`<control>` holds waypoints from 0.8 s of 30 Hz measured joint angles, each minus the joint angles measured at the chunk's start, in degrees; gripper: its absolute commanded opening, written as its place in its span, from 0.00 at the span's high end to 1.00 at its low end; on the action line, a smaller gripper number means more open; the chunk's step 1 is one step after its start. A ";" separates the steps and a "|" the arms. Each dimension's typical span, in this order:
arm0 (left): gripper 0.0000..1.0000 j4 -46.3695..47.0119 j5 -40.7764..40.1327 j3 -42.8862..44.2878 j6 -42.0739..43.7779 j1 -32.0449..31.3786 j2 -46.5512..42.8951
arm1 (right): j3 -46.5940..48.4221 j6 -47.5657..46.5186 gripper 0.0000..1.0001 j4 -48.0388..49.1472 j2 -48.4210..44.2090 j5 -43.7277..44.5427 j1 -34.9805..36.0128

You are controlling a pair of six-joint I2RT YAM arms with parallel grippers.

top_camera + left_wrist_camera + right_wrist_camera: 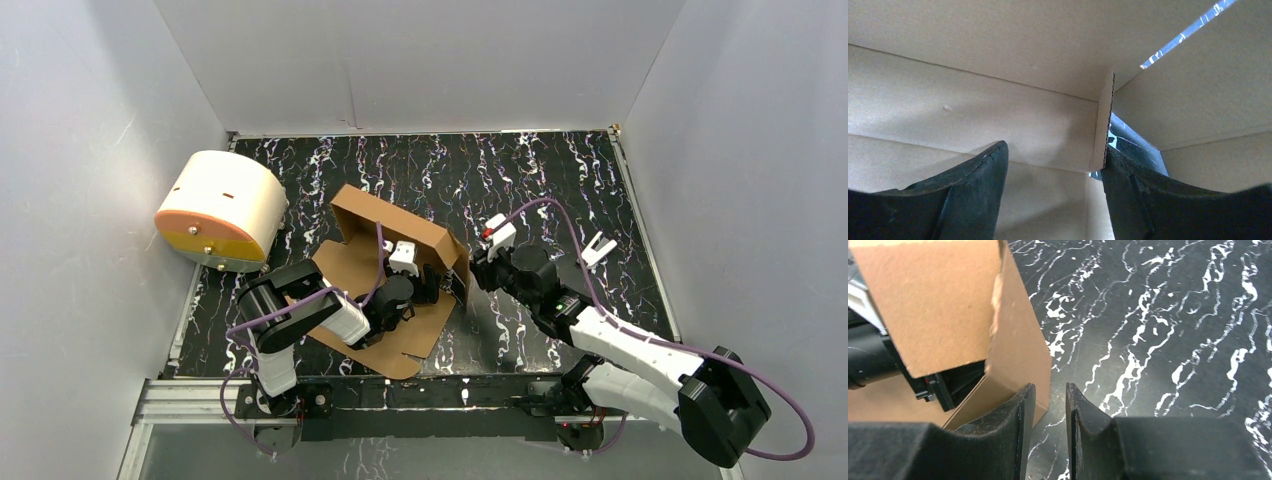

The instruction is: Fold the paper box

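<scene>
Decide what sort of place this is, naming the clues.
Probably a robot lab test cell: white walls box in a black marbled tabletop, a left arm and right arm are bolted to a metal rail at its near edge, handling a paper box.

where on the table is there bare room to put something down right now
Widest bare patch: the far strip of table along the back wall, from the cream cylinder to the right wall. A smaller one lies at the near edge between the paper box and the right arm. Crowded: centre-left, where the left gripper sits inside the box.
</scene>
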 measured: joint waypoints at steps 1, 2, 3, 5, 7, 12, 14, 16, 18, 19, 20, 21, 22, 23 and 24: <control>0.36 0.00 0.02 0.00 0.02 0.00 0.02 | -0.46 0.22 0.62 1.14 0.24 -1.29 -0.13; 0.36 0.02 0.04 0.00 0.02 0.00 0.02 | -0.83 0.35 0.62 2.21 0.52 -2.23 -0.31; 0.36 0.04 0.07 0.00 0.04 0.00 0.02 | -1.25 0.63 0.62 3.56 0.94 -3.30 -0.50; 0.36 0.15 0.17 0.00 0.13 0.00 0.07 | -2.08 1.14 0.62 6.56 2.05 -4.98 -0.81; 0.36 0.26 0.46 0.00 0.22 0.02 0.09 | -2.84 1.46 0.62 9.84 3.39 -6.95 -1.27; 0.36 0.37 1.27 0.00 0.42 0.02 0.09 | -3.37 2.69 0.62 14.71 6.12 -11.47 -3.52; 0.35 0.39 1.42 0.00 0.44 0.02 0.09 | -3.37 3.56 0.62 16.11 6.60 -12.94 -4.98; 0.35 0.39 1.70 0.00 0.48 0.02 0.09 | -3.37 4.50 0.61 17.59 6.86 -14.10 -6.12; 0.35 0.35 2.21 0.00 0.59 0.11 -0.02 | -3.37 5.44 0.61 19.30 7.45 -15.23 -6.88; 0.35 0.33 2.58 0.00 0.63 0.24 -0.13 | -3.34 5.88 0.60 20.02 7.93 -15.91 -7.10; 0.35 0.31 3.06 -0.04 0.61 0.35 -0.28 | -3.34 6.12 0.60 20.55 8.39 -16.48 -7.21; 0.35 0.24 3.61 -0.15 0.52 0.44 -0.55 | -3.34 6.34 0.59 21.14 9.03 -17.18 -7.39; 0.35 0.09 4.15 -0.35 0.46 0.55 -0.96 | -3.30 6.56 0.59 21.70 9.70 -18.01 -7.50; 0.35 -0.17 4.72 -0.57 0.42 0.68 -1.49 | -3.19 6.71 0.58 21.97 10.45 -18.73 -7.56; 0.35 -0.42 5.25 -0.81 0.39 0.83 -2.14 | -3.10 6.80 0.57 21.97 10.91 -19.26 -7.56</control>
